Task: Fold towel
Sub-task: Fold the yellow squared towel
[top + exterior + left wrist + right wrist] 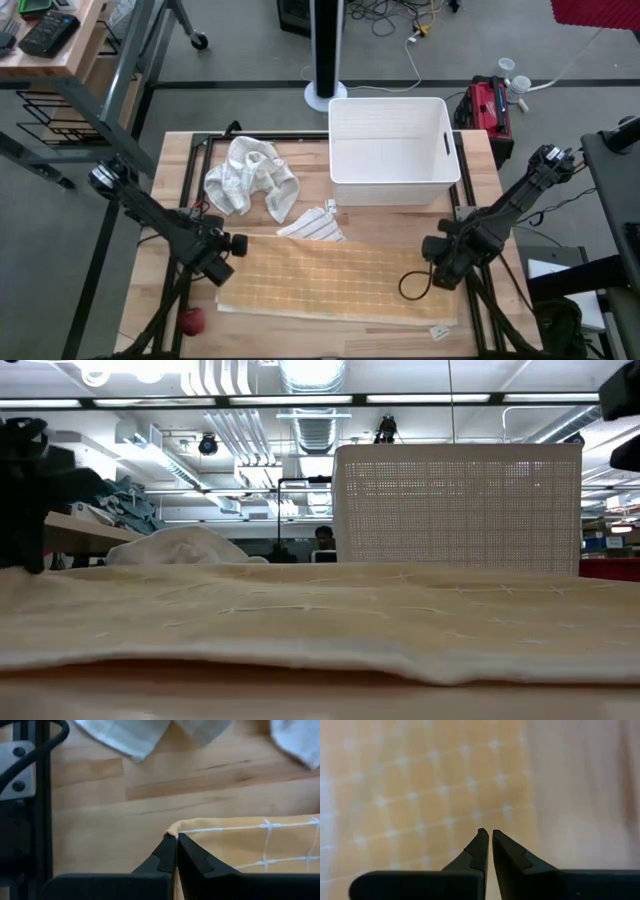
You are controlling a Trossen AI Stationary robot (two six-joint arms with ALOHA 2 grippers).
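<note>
A yellow towel [340, 280] with a white grid lies spread flat across the near half of the wooden table [180, 200] and fills the foreground of the low view [320, 620]. My left gripper [226, 262] is at the towel's left end, shut on its corner [172, 836]. My right gripper [440, 265] hangs over the towel's right end. Its fingertips [487, 834] are almost together, just inside the towel's right edge [530, 795]. My left gripper pinches the towel's far left corner [176, 831] between its two fingertips. It comes slanting down from the table's left side. The rest of the towel lies on the table. My right gripper does not touch the towel below it.
A white perforated basket [392, 150] stands at the far middle of the table. A crumpled white towel [250, 178] and a striped cloth [315, 225] lie just beyond the yellow towel. A red object [190, 320] sits at the near left, and a black cable loop [413, 285] hangs over the towel.
</note>
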